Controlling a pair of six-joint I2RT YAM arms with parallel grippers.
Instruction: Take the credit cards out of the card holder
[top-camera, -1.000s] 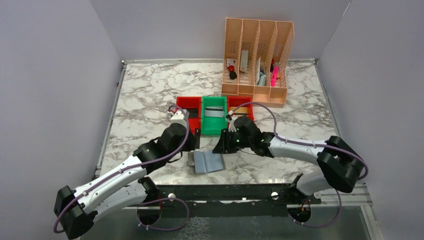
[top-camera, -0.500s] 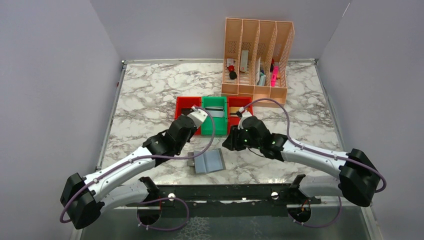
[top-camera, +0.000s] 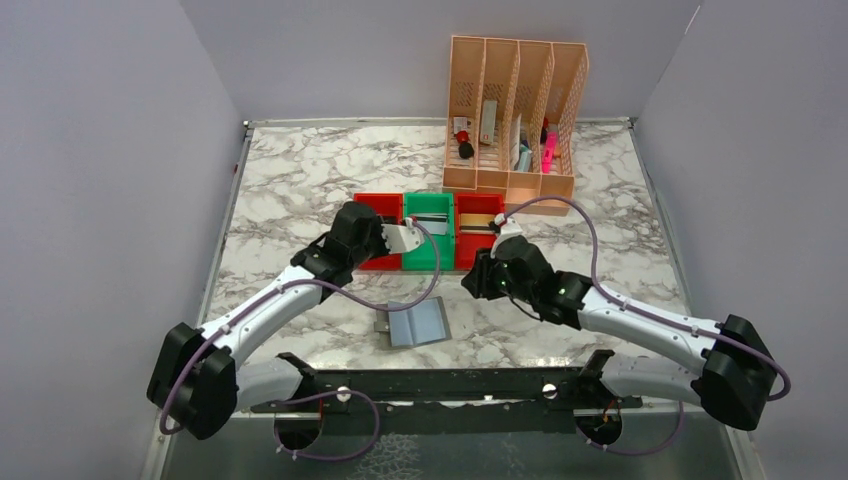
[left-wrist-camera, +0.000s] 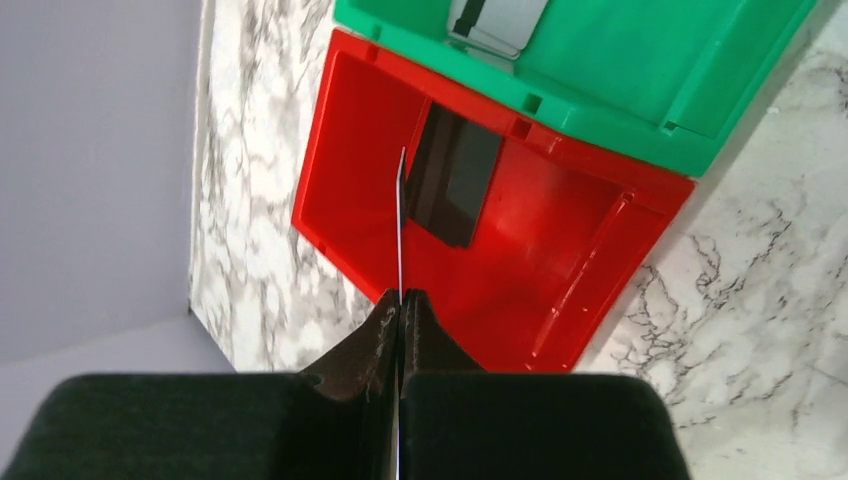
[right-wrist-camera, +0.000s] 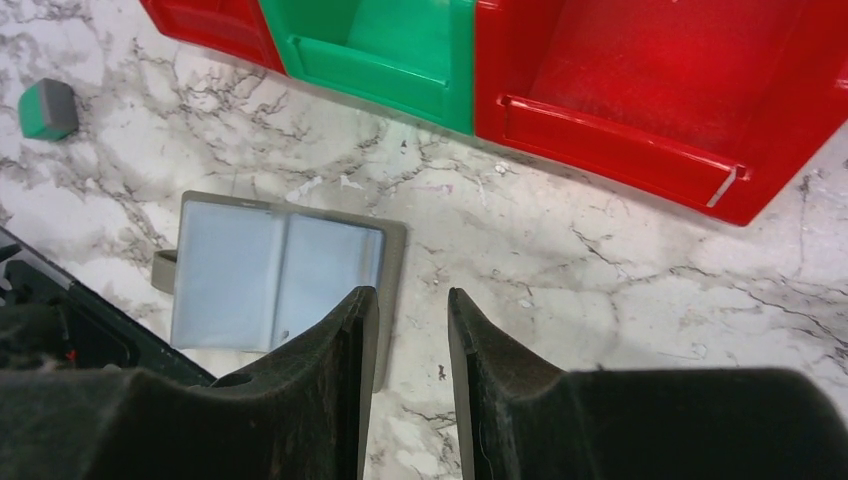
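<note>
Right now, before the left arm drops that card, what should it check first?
1. Held card pinched firmly in the left gripper: ok.
2. Held card hanging above the left red bin, not the table: ok.
3. Free floor in that bin beside the black card: ok.
4. Right gripper open and empty: ok.
5. Card holder lying open on the table: ok.
6. All its pockets emptied: cannot tell.

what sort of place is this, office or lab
Most likely a robot test cell, not an office: a marble-pattern table boxed in by plain grey walls, two arms bolted to its near edge, and staged props like the red and green bins.
</note>
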